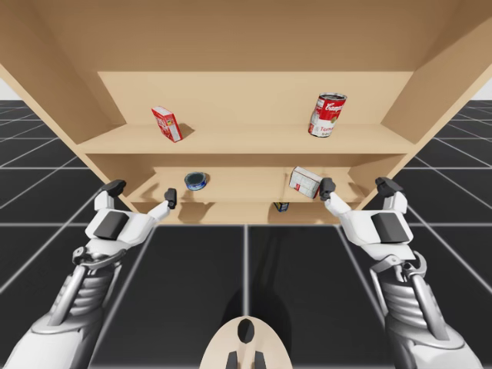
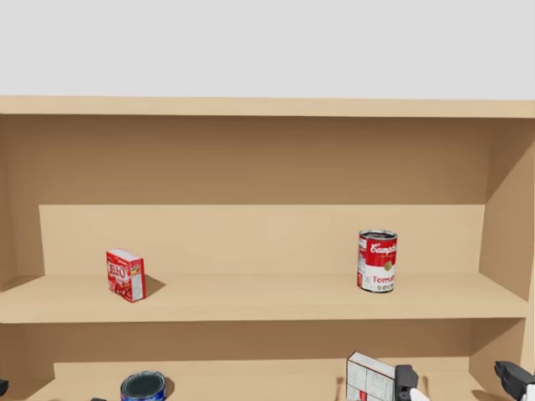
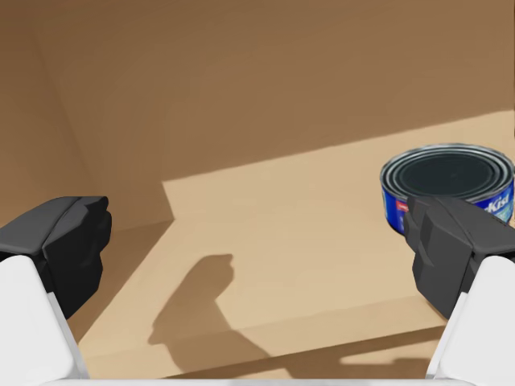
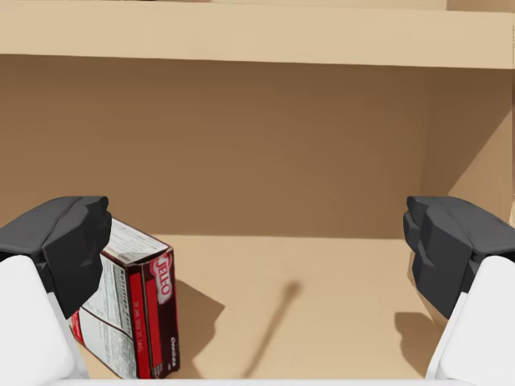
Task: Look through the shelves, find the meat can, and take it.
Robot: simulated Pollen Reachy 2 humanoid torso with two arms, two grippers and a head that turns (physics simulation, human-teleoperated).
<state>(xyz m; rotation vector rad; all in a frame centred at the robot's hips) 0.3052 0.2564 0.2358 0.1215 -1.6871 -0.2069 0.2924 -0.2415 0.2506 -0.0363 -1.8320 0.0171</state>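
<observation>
My left tool [image 1: 143,192] and my right tool [image 1: 357,186] are both up at the front edge of the middle shelf [image 1: 238,190]. Each tool has its two fingers wide apart and holds nothing.

Under that front edge, a bit right of the middle, a small blue and yellow thing [image 1: 281,206] peeks out. It may be the meat can, but it is too tiny to be sure.

On the middle shelf, a flat round blue can [image 3: 447,181] sits just ahead of one finger of my left tool. A white and red box [image 4: 133,310] leans just beside one finger of my right tool.

Farther up and back is the top shelf [image 1: 246,141]. A small red box [image 2: 125,275] stands near its left end. A tall red and white can [image 2: 377,261] stands upright near its right end.
</observation>
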